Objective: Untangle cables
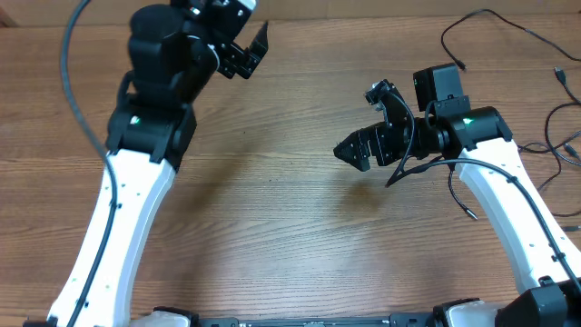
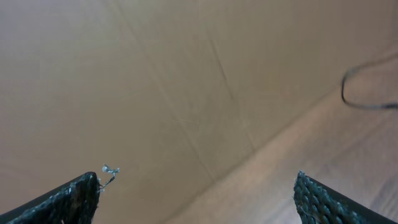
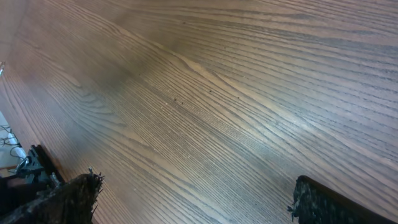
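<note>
Thin black cables lie at the table's right side: one loops along the top right (image 1: 481, 13), and others trail by the right edge (image 1: 561, 136). Another thin cord with a small plug end (image 1: 469, 213) lies close beside the right arm. My right gripper (image 1: 352, 151) is open and empty over bare wood at the middle, left of the cables; its wrist view (image 3: 193, 199) shows only wood between the fingers. My left gripper (image 1: 256, 51) is open and empty, raised at the top, a little left of the middle. The left wrist view (image 2: 196, 196) shows a distant cable loop (image 2: 364, 99).
The wooden table (image 1: 272, 209) fills the scene. The left arm (image 1: 136, 182) crosses the left side and the right arm (image 1: 508, 200) the right side. At the lower left of the right wrist view some dark gear and white wires (image 3: 18, 162) stand beyond the table edge.
</note>
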